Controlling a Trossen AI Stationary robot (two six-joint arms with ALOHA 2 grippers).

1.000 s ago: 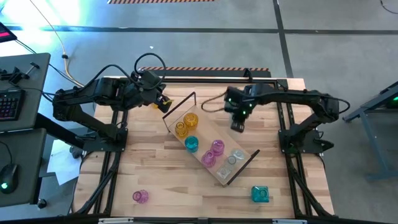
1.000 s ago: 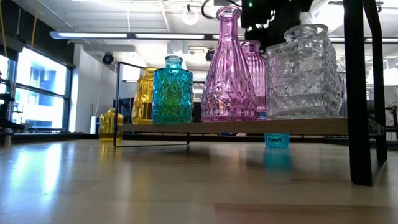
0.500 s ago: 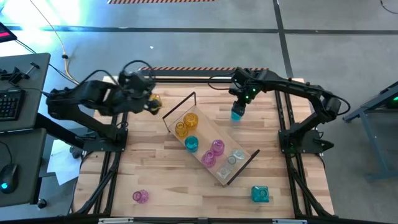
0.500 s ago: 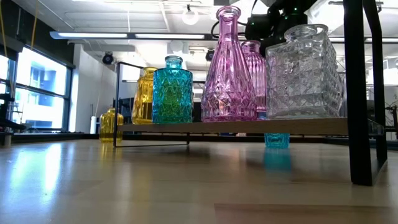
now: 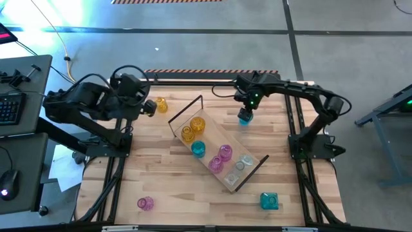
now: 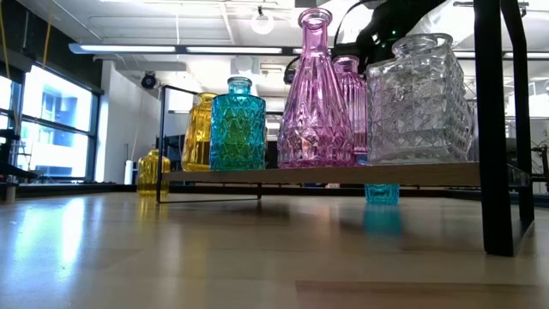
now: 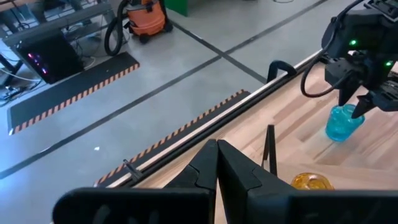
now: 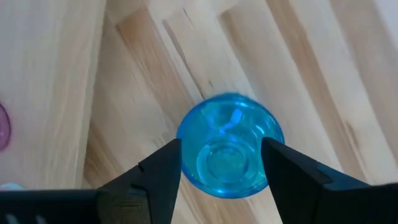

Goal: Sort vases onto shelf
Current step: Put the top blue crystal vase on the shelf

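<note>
Far right of the tabletop: right gripper hangs over a small teal-blue vase, fingers spread wide either side of its mouth; whether they touch the glass I cannot tell.
Blue vase's place: upright on bare boards, apart from the shelf's far end loop, with free wood around it toward the back rail.
Left gripper: fingers shut on nothing, at the back left corner, just beside an amber vase standing near the tabletop's rear edge.
Shelf: lies diagonally across the middle, carrying two amber vases, a teal one, two pink ones and some clear ones in a line.
Loose vases near the front edge: a pink one at the left, a square teal one at the right.
Open room: broad bare wood at front centre, between those two.
</note>
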